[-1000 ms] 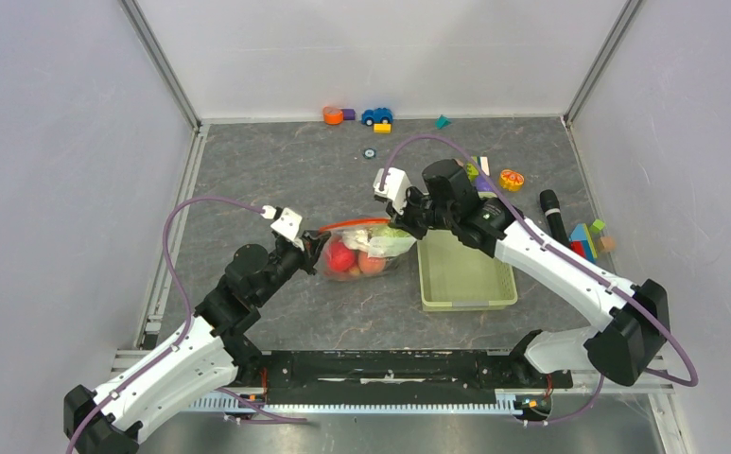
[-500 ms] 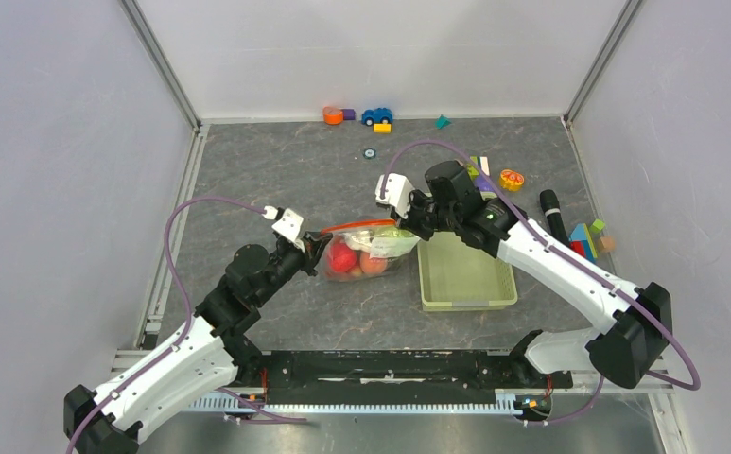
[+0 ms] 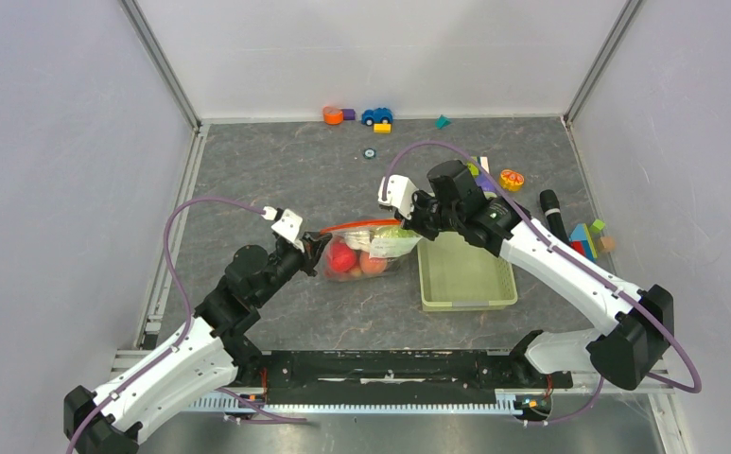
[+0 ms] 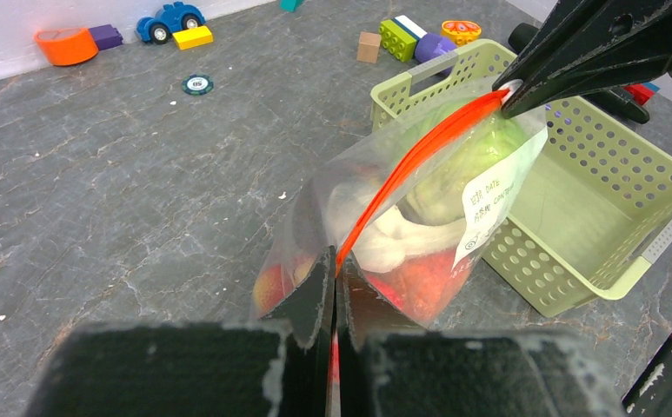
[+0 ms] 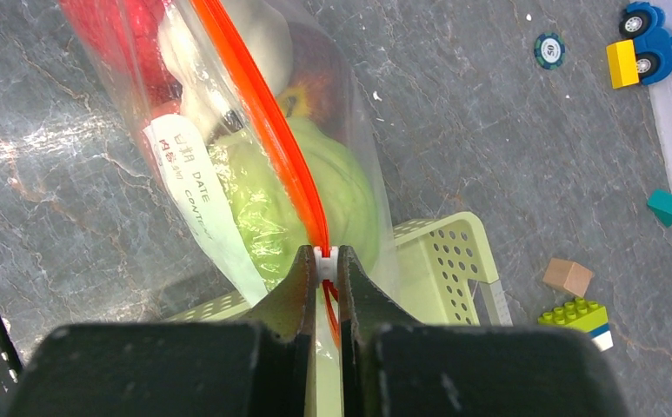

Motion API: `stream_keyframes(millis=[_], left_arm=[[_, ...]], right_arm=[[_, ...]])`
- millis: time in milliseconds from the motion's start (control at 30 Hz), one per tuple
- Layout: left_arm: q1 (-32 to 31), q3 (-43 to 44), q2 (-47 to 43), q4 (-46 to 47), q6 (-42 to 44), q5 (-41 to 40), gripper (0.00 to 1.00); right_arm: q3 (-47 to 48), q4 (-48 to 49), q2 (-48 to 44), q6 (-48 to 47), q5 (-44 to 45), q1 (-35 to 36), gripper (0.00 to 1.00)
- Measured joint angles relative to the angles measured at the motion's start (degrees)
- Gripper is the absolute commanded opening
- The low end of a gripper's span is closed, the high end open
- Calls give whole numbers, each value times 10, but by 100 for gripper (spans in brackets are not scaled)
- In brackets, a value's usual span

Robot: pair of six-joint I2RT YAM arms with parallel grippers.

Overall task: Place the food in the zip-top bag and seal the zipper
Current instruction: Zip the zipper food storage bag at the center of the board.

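While both arms reach in over the grey marbled table top, they meet from opposite sides at one object near its middle. Left arm comes up from the near left, right arm curves in from the near right.

Pale green perforated plastic basket: flat on the table, right of centre, under the right forearm. Nothing visible in it.

Clear crinkly zip-top bag: touching the basket's left wall, bottom hanging down, mouth uppermost and stretched between the two grippers. A white printed label faces the left wrist camera.

Food: all inside the bag. Light green toy cabbage sits at the basket end; a red round fruit and other reddish pieces lie toward the left arm's end.

Thin red-orange zipper: runs taut as one line from gripper to gripper. It looks closed along its length, though the wrist views do not settle this for certain.

Left gripper: fingers pressed together, pinching the zipper's near end at the bag corner.

Right gripper: fingers pinching the small white slider tab at the zipper's basket end, above the basket's rim.

Small items, well apart by the far wall: blue toy car, yellow block, orange half-round piece.
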Motion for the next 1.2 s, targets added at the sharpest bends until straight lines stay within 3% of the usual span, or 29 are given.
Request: stream_keyframes(millis=[1200], left_arm=[[0,-4,-1,0,0,-17,2]], right_arm=[[12,-41,0,-8,44,-23,12]])
